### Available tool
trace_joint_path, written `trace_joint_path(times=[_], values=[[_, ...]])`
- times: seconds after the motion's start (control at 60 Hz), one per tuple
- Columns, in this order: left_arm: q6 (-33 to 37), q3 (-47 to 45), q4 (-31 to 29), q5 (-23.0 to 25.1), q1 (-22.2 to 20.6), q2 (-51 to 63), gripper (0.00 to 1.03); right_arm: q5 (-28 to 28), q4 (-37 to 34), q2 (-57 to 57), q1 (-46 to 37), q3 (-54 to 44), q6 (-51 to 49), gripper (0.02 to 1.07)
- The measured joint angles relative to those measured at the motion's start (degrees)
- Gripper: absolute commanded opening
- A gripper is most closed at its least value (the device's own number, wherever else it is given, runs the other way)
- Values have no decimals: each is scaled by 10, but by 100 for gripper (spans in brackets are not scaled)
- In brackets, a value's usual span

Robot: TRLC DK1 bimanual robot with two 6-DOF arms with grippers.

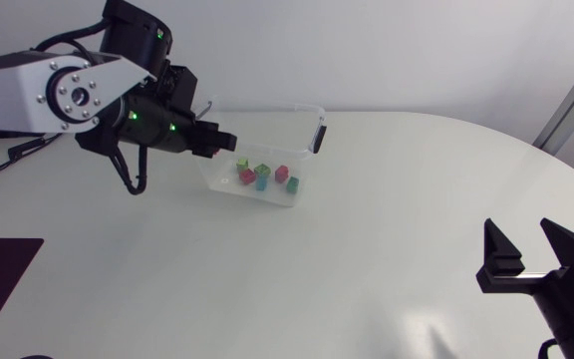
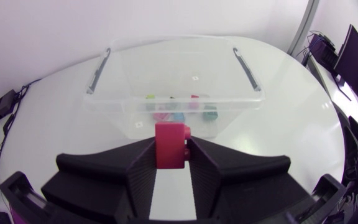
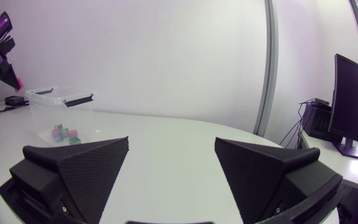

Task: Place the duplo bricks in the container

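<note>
Left wrist view shows the left pincer clamped from both sides on a red brick, just short of the clear container. To do this well, I judge, carry the brick forward over the near rim, above the loose bricks inside, and only then release, keeping clear of the wall. The left arm comes in raised, its pincer pointing at the box; the right pincer rests spread wide, well apart over the bench.
</note>
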Motion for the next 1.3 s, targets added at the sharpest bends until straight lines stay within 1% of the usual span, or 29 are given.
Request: trace_joint_path(times=[0.217, 0.45, 0.783, 0.883, 1.117, 1.133, 1.167, 1.183, 1.2, 1.217, 1.233, 1.25, 1.267, 1.3], values=[[9, 68, 0, 7, 16, 45, 21, 0, 0, 0, 0, 0, 0, 102], [8, 149, -1, 9, 21, 122, 21, 0, 0, 0, 0, 0, 0, 102], [8, 288, -70, 13, 21, 230, 21, 0, 0, 0, 0, 0, 0, 102], [8, 308, -74, 14, 21, 246, 21, 0, 0, 0, 0, 0, 0, 102], [8, 311, -76, 13, 21, 265, 22, 0, 0, 0, 0, 0, 0, 102], [8, 311, -76, 13, 21, 266, 25, 0, 0, 0, 0, 0, 0, 102], [8, 311, -78, 13, 22, 267, 34, 0, 0, 0, 0, 0, 0, 102], [8, 311, -79, 13, 22, 268, 50, 0, 0, 0, 0, 0, 0, 102], [7, 312, -82, 13, 23, 268, 58, 0, 0, 0, 0, 0, 0, 102], [6, 312, -85, 13, 23, 268, 74, 0, 0, 0, 0, 0, 0, 102], [6, 313, -89, 13, 23, 268, 80, 0, 0, 0, 0, 0, 0, 102], [5, 315, -93, 13, 23, 268, 94, 0, 0, 0, 0, 0, 0, 102], [5, 316, -97, 13, 23, 269, 100, 0, 0, 0, 0, 0, 0, 102], [3, 320, -101, 13, 24, 271, 100, 0, 0, 0, 0, 0, 0, 102]])
